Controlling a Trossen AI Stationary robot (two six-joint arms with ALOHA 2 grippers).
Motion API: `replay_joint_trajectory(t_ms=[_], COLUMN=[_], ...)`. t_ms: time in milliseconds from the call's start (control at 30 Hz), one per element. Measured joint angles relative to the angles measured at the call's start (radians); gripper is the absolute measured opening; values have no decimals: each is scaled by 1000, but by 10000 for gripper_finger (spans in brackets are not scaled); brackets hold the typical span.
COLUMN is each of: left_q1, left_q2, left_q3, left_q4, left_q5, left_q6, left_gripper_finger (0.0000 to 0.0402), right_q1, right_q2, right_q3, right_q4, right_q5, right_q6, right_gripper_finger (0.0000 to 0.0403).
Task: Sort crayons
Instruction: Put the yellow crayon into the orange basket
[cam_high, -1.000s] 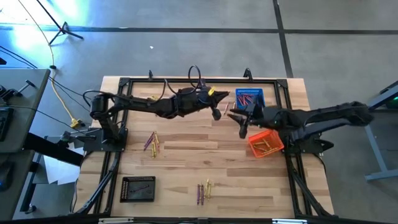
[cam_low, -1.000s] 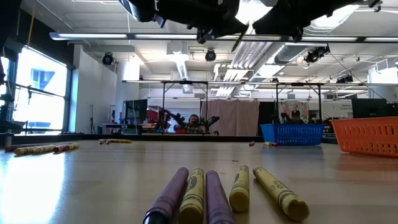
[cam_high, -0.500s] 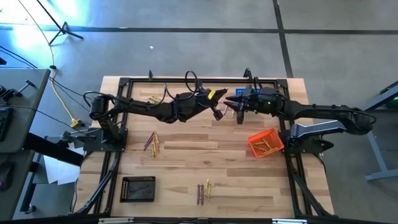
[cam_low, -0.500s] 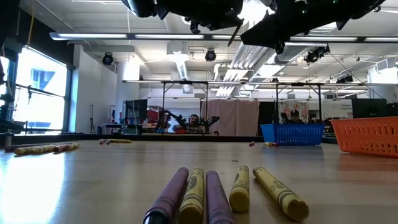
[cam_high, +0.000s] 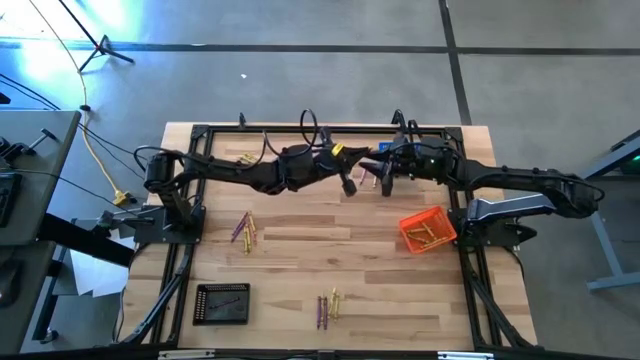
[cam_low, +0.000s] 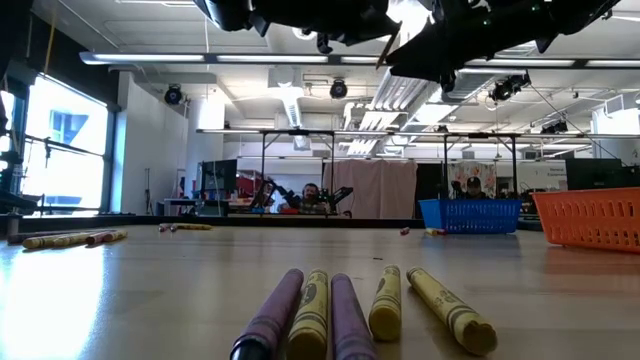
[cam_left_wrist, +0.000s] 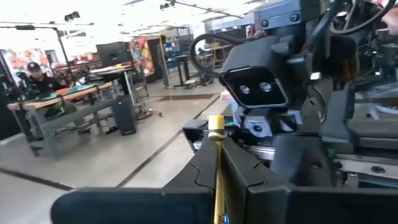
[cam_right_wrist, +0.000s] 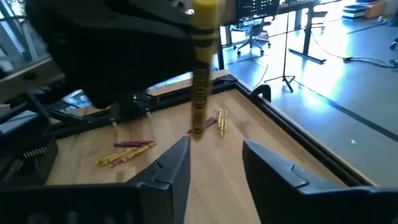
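High view first: we see both arms meeting above the far middle of the desk (cam_high: 300, 250). The left hand (cam_high: 347, 168) is clamped tight on a yellow crayon (cam_left_wrist: 217, 163), which stands up between its fingers in the left wrist view. Right beside it, the right hand (cam_high: 381, 176) faces that crayon with its fingers (cam_right_wrist: 168, 163) spread apart, gripping nothing; in the right wrist view the crayon hangs just ahead of the gap. Below, we spot loose crayons (cam_high: 243, 228) on the desk's left part and another cluster (cam_high: 328, 306) near the front edge. The orange basket (cam_high: 428, 231) sits at the right with crayons inside, the blue basket (cam_low: 470, 213) is at the far right corner, and the black basket (cam_high: 221, 303) is at the front left.
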Motion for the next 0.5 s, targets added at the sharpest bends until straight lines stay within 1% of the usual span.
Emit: replay_joint_trajectory(t_ms=[133,233,300,433,500], left_q1=[14,18,22,24,24], left_q2=[0,0,0,0,0], left_q3=[0,0,0,0,0], left_q4=[0,0,0,1,2], left_q5=[66,73,75,122,129], left_q6=[-33,-36,-47,-52,-51], left_gripper_finger=[0,0,0,0,0], right_q1=[0,0,0,0,0], right_q2=[0,0,0,0,0], right_q3=[0,0,0,0,0], right_q4=[4,25,42,83,103], right_q5=[-1,-14,-22,-24,-24], right_q6=[0,-2,0,0,0], right_gripper_finger=[159,170,172,172,172])
